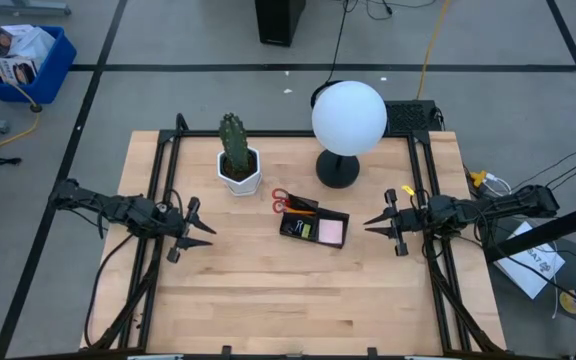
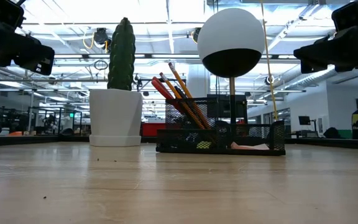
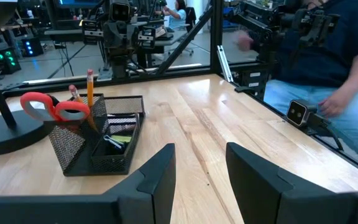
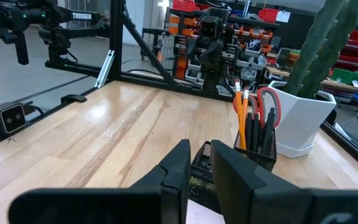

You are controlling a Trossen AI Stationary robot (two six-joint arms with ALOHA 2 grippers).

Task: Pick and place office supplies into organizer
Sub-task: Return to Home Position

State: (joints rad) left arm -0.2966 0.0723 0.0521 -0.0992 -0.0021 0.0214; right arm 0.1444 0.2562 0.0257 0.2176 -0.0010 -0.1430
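The left pincer (image 1: 208, 236) and the right pincer (image 1: 368, 227) hang empty at the left and right bench (image 1: 268, 300) sides. The left one is spread, the right only slightly. The organizer (image 3: 73, 149) holds scissors (image 1: 281, 198), pencils (image 2: 182, 93) and pink notes (image 1: 330, 232).

High view looks straight down, low view level across the table (image 2: 166, 186); all share the organizer (image 3: 82, 155).

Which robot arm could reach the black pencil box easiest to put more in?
Right, probably. Seen from above, the right arm points its jaws at the black mesh rectangular desk organizer, just off its end holding the pink square sticky-note pad. The left arm waits farther off across the wooden table.
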